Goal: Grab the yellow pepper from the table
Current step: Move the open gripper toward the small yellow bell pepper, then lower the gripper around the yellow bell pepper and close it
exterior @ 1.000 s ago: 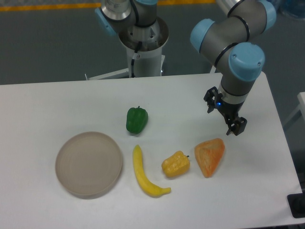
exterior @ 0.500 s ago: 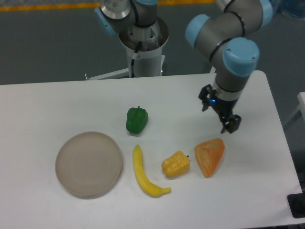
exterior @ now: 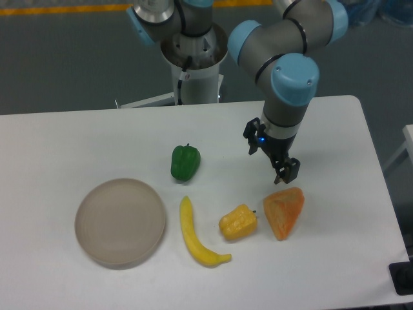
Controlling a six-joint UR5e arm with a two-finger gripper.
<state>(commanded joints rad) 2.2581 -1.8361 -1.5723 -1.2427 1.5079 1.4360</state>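
Note:
The yellow pepper (exterior: 238, 222) is small, lumpy and yellow-orange, with a short dark stem at its right. It lies on the white table (exterior: 77, 142) between the banana and the orange wedge. My gripper (exterior: 271, 157) hangs above the table, up and to the right of the pepper, just above the wedge's top edge. Its two dark fingers stand apart with nothing between them.
An orange wedge-shaped piece (exterior: 283, 211) lies right of the pepper. A yellow banana (exterior: 195, 235) lies left of it. A green pepper (exterior: 185, 162) sits further back. A round grey plate (exterior: 120, 221) is at the front left. The robot base (exterior: 192, 61) stands behind the table.
The arm has swung left over the last second. The gripper moved from above the table's right side to just above the wedge, nearer the yellow pepper. The objects have not moved.

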